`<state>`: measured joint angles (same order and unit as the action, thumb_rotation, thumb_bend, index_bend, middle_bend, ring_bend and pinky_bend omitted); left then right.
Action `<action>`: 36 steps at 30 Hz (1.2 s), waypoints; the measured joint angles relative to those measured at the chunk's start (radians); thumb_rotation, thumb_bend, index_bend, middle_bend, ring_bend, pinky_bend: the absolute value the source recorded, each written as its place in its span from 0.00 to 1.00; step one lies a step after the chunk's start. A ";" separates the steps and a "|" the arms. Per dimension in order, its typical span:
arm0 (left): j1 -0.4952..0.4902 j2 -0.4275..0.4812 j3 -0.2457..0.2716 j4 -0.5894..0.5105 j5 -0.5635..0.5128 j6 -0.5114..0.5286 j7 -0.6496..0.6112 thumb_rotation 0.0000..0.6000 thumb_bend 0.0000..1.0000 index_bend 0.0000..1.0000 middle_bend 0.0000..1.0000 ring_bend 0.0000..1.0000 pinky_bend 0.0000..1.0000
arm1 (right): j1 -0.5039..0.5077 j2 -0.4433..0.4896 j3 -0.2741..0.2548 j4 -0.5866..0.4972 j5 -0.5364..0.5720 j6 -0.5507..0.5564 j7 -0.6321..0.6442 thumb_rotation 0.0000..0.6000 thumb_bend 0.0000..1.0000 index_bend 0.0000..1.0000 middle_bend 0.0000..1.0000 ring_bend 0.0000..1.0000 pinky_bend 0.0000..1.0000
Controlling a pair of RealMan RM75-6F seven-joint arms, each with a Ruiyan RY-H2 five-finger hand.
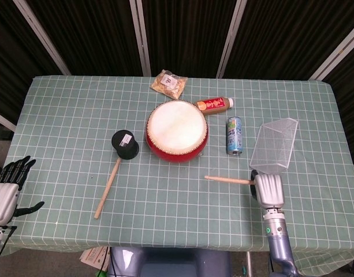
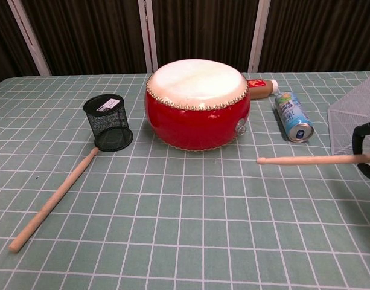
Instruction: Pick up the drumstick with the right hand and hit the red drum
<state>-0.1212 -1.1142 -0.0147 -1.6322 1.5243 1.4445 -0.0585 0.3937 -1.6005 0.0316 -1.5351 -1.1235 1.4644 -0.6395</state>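
Note:
The red drum (image 1: 177, 131) (image 2: 197, 104) with its white skin stands mid-table. My right hand (image 1: 269, 188) (image 2: 367, 152) is at the front right and grips a drumstick (image 1: 228, 180) (image 2: 311, 160), which points left, low over the cloth, well short of the drum. A second drumstick (image 1: 108, 187) (image 2: 55, 199) lies on the cloth at the front left. My left hand (image 1: 8, 190) hangs off the table's left edge, fingers apart, holding nothing.
A black mesh cup (image 1: 125, 144) (image 2: 108, 122) stands left of the drum. A blue can (image 1: 234, 135) (image 2: 293, 115) lies right of it, with a wire basket (image 1: 275, 146) (image 2: 354, 124) further right. A brown bottle (image 1: 214, 104) and a snack bag (image 1: 168, 83) lie behind.

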 measured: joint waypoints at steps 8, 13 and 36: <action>0.001 -0.001 0.000 0.000 -0.001 0.000 0.002 1.00 0.00 0.00 0.00 0.00 0.01 | -0.021 0.001 -0.003 0.007 0.023 -0.030 -0.055 1.00 0.45 0.31 1.00 1.00 1.00; -0.001 -0.001 -0.002 -0.005 -0.004 -0.002 0.008 1.00 0.00 0.00 0.00 0.00 0.01 | -0.029 0.025 0.001 -0.024 0.031 -0.039 -0.089 1.00 0.38 0.13 0.99 1.00 0.99; 0.008 -0.032 -0.010 0.043 0.026 0.053 0.056 1.00 0.00 0.00 0.00 0.00 0.01 | -0.216 0.393 -0.039 -0.084 -0.369 0.277 0.382 1.00 0.30 0.00 0.01 0.06 0.15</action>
<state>-0.1130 -1.1465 -0.0250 -1.5893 1.5507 1.4971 -0.0020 0.1773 -1.2079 -0.0072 -1.6187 -1.4927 1.7415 -0.2573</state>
